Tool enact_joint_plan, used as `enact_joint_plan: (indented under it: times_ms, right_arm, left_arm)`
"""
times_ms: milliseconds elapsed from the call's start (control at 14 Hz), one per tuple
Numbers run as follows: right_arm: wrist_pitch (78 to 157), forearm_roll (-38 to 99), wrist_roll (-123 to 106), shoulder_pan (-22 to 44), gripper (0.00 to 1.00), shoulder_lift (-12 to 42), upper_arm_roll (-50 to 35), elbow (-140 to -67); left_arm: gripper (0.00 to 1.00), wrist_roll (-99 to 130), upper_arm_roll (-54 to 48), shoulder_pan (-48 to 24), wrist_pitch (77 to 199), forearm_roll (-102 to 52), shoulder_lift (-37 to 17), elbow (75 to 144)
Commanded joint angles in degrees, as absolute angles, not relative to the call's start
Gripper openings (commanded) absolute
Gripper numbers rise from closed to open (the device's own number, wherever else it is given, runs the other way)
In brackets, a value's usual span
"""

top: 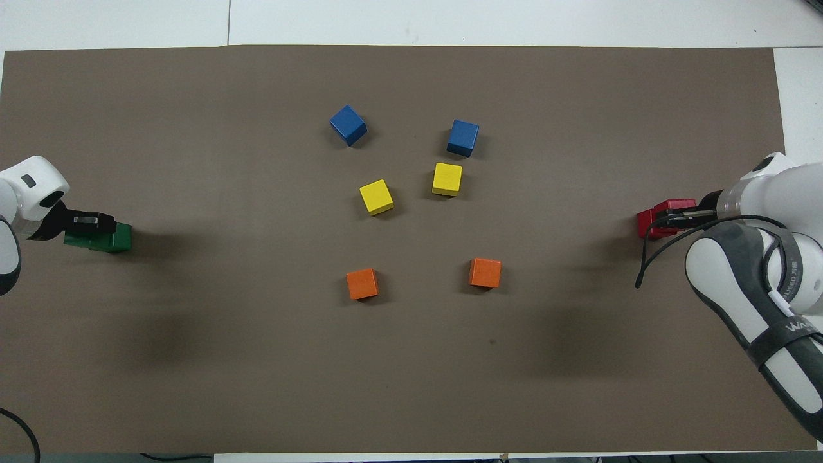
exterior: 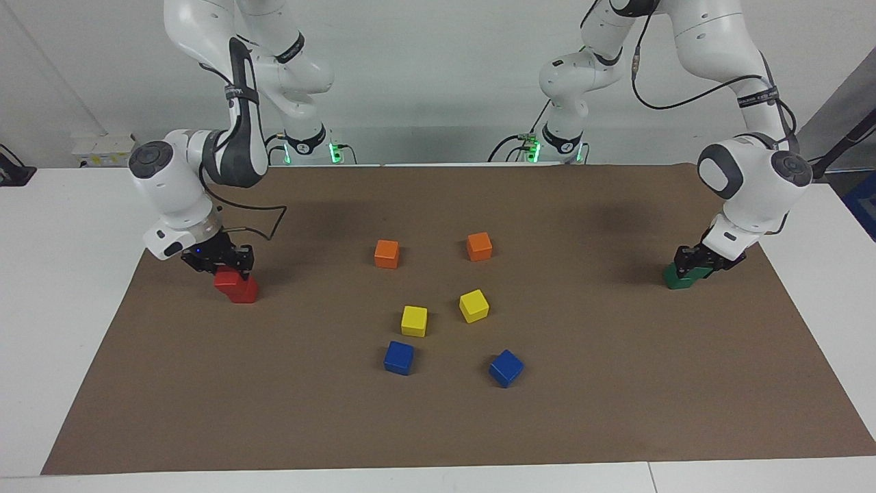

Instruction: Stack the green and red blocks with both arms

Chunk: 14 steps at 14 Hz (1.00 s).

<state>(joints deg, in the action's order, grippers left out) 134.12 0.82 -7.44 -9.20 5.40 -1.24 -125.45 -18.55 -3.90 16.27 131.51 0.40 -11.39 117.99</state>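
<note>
Two red blocks stand one on the other at the right arm's end of the mat. The upper red block (exterior: 224, 281) sits skewed on the lower red block (exterior: 246, 292); both show in the overhead view (top: 647, 225). My right gripper (exterior: 224, 268) (top: 672, 217) is shut on the upper one. Two dark green blocks (exterior: 679, 278) (top: 117, 239) are stacked at the left arm's end. My left gripper (exterior: 694, 267) (top: 96, 225) is shut on the upper green block and hides most of it.
In the middle of the brown mat (exterior: 616, 383) lie two orange cubes (exterior: 387, 253) (exterior: 479, 246) nearest the robots, then two yellow cubes (exterior: 414, 320) (exterior: 473, 305), then two blue cubes (exterior: 399, 357) (exterior: 506, 368) farthest from them.
</note>
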Motion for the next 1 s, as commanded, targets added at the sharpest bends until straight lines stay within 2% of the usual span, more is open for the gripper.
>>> enact_joint_plan:
  times_ms: [0,429,500,571,643,929]
  right_arm:
    - [135.4,1.7,-8.3,-10.1,0.0,3.3,-1.8,-128.0]
    - [135.4,1.7,-8.1,-10.0,0.0,3.3,-1.9,-128.1]
    - [135.4,1.7,-8.1,-10.0,0.0,3.3,-1.9,-128.1]
    - [135.4,1.7,-8.1,-9.9,0.0,3.3,-1.9,-128.1]
    - [135.4,1.7,-8.1,-9.8,0.0,3.3,-1.9,-128.1]
    - [135.4,1.7,-8.1,-9.8,0.0,3.3,-1.9,-128.1]
  left_arm:
    - [0.0,-19.8,-4.3,17.0,133.7,-1.5,-9.2,120.8]
    - [0.0,-20.0,-4.2,16.7,138.1,-1.7,-8.4,124.0]
    - [0.26,-20.0,-4.1,16.4,138.1,-1.7,-8.4,124.1]
    - [0.85,-20.4,-4.1,16.3,138.0,-1.7,-8.3,124.2]
    - [1.0,-20.4,-4.1,16.3,137.8,-1.7,-8.3,124.2]
    - [1.0,-20.4,-4.1,16.2,137.5,-1.7,-8.3,124.0]
